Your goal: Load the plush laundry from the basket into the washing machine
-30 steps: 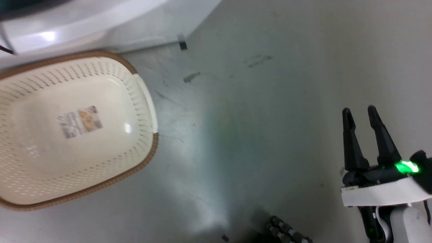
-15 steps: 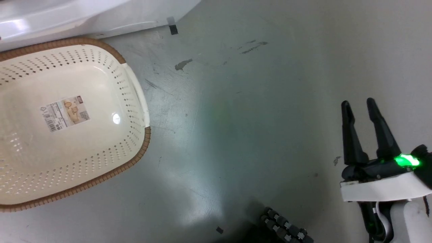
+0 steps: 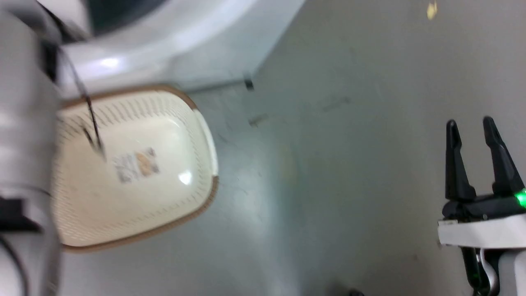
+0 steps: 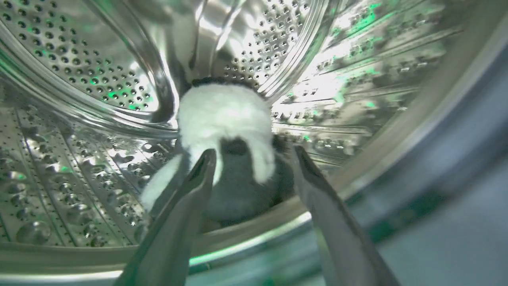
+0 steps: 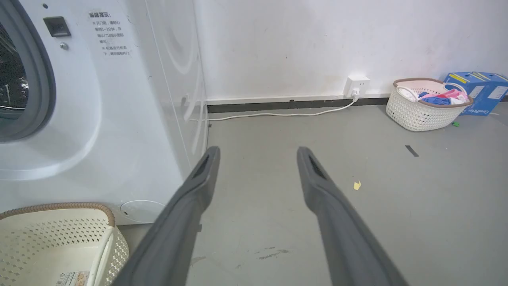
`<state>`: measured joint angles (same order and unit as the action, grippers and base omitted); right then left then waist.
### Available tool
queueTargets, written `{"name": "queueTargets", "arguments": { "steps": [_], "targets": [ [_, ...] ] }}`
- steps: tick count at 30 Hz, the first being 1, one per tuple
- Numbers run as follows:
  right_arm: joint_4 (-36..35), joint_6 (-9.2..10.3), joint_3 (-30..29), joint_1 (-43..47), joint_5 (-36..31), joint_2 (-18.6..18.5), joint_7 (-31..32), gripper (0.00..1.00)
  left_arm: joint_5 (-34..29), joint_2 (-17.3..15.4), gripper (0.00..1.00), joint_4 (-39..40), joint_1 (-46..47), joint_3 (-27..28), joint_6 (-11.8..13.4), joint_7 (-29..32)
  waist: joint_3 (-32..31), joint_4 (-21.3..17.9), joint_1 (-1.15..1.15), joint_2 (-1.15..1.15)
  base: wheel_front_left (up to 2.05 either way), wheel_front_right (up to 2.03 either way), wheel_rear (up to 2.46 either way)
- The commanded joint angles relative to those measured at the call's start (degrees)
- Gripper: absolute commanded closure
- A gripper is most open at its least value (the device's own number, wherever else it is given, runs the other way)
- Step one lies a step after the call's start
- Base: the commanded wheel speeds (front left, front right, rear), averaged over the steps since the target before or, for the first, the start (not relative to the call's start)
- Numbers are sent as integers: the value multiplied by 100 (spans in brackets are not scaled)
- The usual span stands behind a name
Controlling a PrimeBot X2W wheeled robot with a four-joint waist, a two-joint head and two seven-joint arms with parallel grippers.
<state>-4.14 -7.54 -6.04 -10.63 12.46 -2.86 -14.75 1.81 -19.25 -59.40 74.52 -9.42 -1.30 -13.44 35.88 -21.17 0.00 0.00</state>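
Note:
The panda plush (image 4: 226, 119) lies inside the washing machine's steel drum (image 4: 79, 59), close behind the drum's front lip. My left gripper (image 4: 254, 157) is open at the drum mouth, its fingertips on either side of the toy's black part with gaps showing. The cream basket (image 3: 205, 201) stands on the floor before the washing machine (image 3: 164, 45), holding nothing but its floor sticker (image 3: 137, 164). Off to the right, my right gripper (image 3: 469, 123) hangs open above bare floor. In the right wrist view it (image 5: 258, 151) points past the washer (image 5: 99, 119) and the basket (image 5: 51, 234).
My pale left forearm (image 3: 24, 144) with a dark cable crosses the head view's left edge. A second basket of clothes (image 5: 426, 103), blue boxes (image 5: 476, 91), a wall socket (image 5: 356, 85) and a white cable (image 5: 278, 115) sit along the far wall. A yellow scrap (image 5: 357, 185) lies on the grey floor.
The head camera has swung, so the whole picture shifted and blurred; the washer opening and my left forearm now show at the left. The right gripper stays open.

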Motion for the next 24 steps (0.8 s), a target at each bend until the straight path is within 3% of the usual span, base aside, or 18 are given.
{"name": "queueTargets", "arguments": {
  "steps": [1,5,9,17,24],
  "targets": [
    [-43,5,-34,80,-62,-1,-25,0,13,59,0,29,-177,-18,-42,-58,-693,454,0,0,0,0,0],
    [-150,5,-139,311,-337,-10,-25,0,158,305,0,436,-1045,-46,-110,-147,-1357,810,0,0,0,0,0],
    [-203,5,-196,554,-500,-47,-25,0,306,536,0,1523,-2137,-33,-95,-153,-1897,1135,0,0,0,0,0],
    [-193,5,-179,1009,-662,-56,-25,0,594,801,0,3539,-4577,178,151,-155,-2672,1514,0,0,0,0,0],
    [-138,5,18,1314,-686,-90,-25,0,768,1075,0,4634,-6072,372,355,-155,-3048,1779,0,0,0,0,0]
  ]
}}
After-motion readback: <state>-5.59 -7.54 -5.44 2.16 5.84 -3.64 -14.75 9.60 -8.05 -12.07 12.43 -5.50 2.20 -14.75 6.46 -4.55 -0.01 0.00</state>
